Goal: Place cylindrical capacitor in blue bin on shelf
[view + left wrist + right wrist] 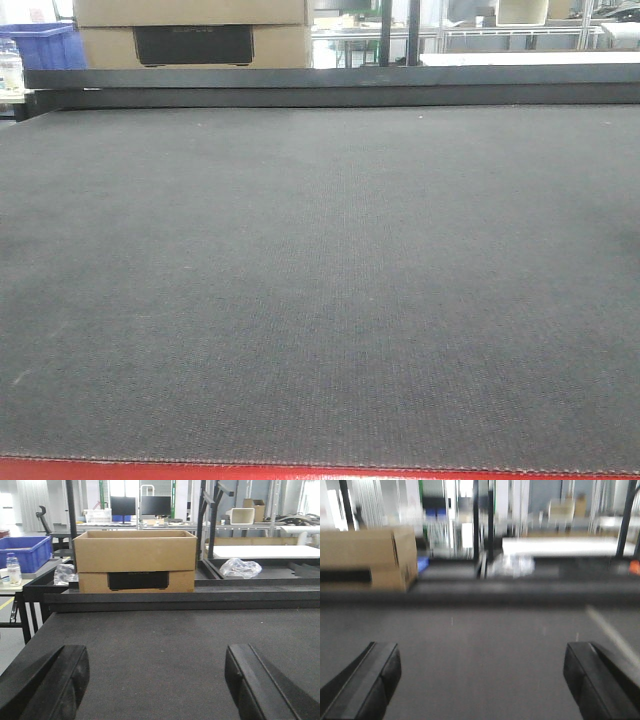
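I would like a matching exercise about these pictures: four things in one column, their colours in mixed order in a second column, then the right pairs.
Things:
1. box
2. crate
3. bag
4. table edge

Colours:
a. red
b. clear
c. brown
d. blue

Pairs: 1-c; 2-d; 3-b; 4-a
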Controlling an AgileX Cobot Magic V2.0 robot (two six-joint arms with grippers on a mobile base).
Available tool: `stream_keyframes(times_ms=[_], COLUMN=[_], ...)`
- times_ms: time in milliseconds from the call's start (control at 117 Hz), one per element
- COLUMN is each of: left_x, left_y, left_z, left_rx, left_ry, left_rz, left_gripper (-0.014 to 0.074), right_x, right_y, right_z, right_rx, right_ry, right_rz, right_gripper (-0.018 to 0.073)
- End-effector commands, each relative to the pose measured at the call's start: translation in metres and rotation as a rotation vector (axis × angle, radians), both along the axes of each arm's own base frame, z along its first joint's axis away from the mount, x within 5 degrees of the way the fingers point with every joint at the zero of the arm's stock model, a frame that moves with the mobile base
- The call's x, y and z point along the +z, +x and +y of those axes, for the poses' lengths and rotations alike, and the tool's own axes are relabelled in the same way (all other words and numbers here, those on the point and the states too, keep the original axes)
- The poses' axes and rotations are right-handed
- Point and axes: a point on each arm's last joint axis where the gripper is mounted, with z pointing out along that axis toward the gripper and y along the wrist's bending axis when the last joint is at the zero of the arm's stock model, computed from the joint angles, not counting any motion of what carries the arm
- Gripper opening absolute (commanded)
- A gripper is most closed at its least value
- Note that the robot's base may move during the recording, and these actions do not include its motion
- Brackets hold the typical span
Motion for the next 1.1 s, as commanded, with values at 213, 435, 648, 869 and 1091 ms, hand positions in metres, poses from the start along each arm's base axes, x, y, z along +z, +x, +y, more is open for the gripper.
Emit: stream_keyframes(times_ms=[213, 435, 648, 869, 1091], left_x=[0.004, 0.004, 0.003, 0.003, 0.002], left_y=[-0.002, -0.002, -0.001, -0.001, -0.001], left_z=[-0.001, -0.001, -0.001, -0.001, -0.001], left_rx=[-0.011, -0.011, -0.010, -0.010, -0.009], left_ry=[-0.005, -0.004, -0.003, -0.003, 0.000], left_rz=[-0.024, -0.020, -0.014, -0.014, 0.002], left_gripper=[0.0466, 0.0466, 0.0466, 0.0466, 0.0466], right_x=[-0.084, -0.144, -0.179, -0.212, -0.236], right_y=[0.048, 0.049, 0.074, 0.102, 0.135], right_z=[-0.005, -0.014, -0.019, -0.024, -0.027], right_rx=[-0.056, -0.154, -0.203, -0.253, -0.277], right_ry=[-0.012, -0.047, -0.091, -0.139, -0.146], right_rz=[0.167, 0.087, 0.088, 0.053, 0.085], right_gripper=[0.0569, 0.0569, 0.0569, 0.0569, 0.0569])
